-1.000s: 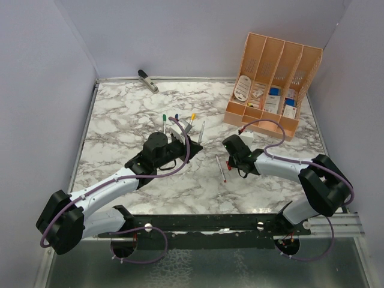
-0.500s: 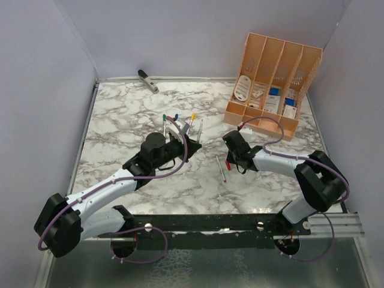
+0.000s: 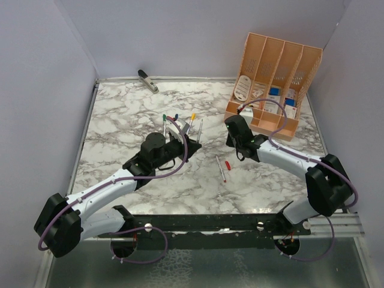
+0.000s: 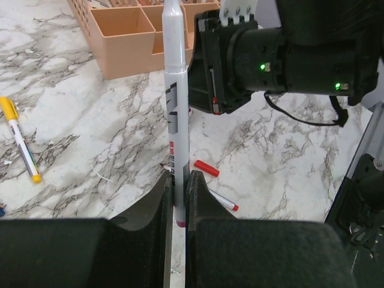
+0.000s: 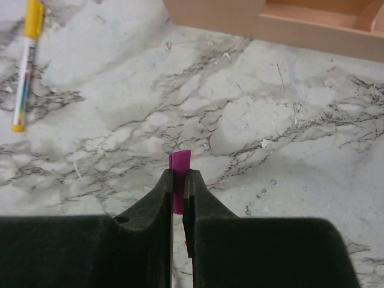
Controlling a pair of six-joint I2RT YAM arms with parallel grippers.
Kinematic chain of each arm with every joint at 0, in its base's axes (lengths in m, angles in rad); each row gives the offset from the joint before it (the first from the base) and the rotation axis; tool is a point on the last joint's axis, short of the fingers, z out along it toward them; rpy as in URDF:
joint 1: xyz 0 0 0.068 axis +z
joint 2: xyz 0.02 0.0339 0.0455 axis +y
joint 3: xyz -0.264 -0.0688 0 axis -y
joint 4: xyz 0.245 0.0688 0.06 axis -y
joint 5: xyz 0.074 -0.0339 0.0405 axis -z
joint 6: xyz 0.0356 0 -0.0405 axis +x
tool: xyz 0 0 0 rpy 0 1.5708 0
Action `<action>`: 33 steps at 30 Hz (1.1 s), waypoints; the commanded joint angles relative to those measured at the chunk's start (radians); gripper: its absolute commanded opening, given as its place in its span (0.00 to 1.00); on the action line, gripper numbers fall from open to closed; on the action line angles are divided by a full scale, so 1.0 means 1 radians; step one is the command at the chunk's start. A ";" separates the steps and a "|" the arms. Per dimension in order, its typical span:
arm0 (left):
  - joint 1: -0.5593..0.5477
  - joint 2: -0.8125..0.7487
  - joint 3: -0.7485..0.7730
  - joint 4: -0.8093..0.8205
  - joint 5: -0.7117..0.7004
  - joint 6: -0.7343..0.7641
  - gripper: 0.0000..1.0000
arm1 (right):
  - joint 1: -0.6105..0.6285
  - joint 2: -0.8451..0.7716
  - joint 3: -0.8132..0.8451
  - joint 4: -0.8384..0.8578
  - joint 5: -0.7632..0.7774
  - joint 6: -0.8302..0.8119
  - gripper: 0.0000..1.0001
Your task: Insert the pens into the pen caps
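Observation:
My left gripper (image 4: pixel 178 180) is shut on a silver-grey pen (image 4: pixel 174 90) with a magenta end at the jaws. The pen points upward from the jaws. My right gripper (image 5: pixel 178 174) is shut on the magenta cap (image 5: pixel 180 161) and holds it above the marble. In the top view the left gripper (image 3: pixel 192 141) and the right gripper (image 3: pixel 233 127) face each other mid-table. A red-tipped pen (image 3: pixel 221 168) and the red cap (image 3: pixel 228 164) lie between them. The green (image 3: pixel 164 123), blue (image 3: pixel 177 119) and yellow (image 3: pixel 192 120) pens lie behind the left gripper.
An orange desk organizer (image 3: pixel 309 66) with small items stands at the back right, close behind the right gripper. A grey-black stapler-like object (image 3: pixel 148 81) lies at the back left edge. Grey walls close in the table.
My right gripper has moved from beside the red cap back toward the organizer, carrying the magenta cap. My left gripper with its pen has barely moved.

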 commanded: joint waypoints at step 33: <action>0.010 0.022 0.023 0.019 -0.016 0.024 0.00 | -0.078 0.304 0.013 -0.042 -0.133 -0.023 0.27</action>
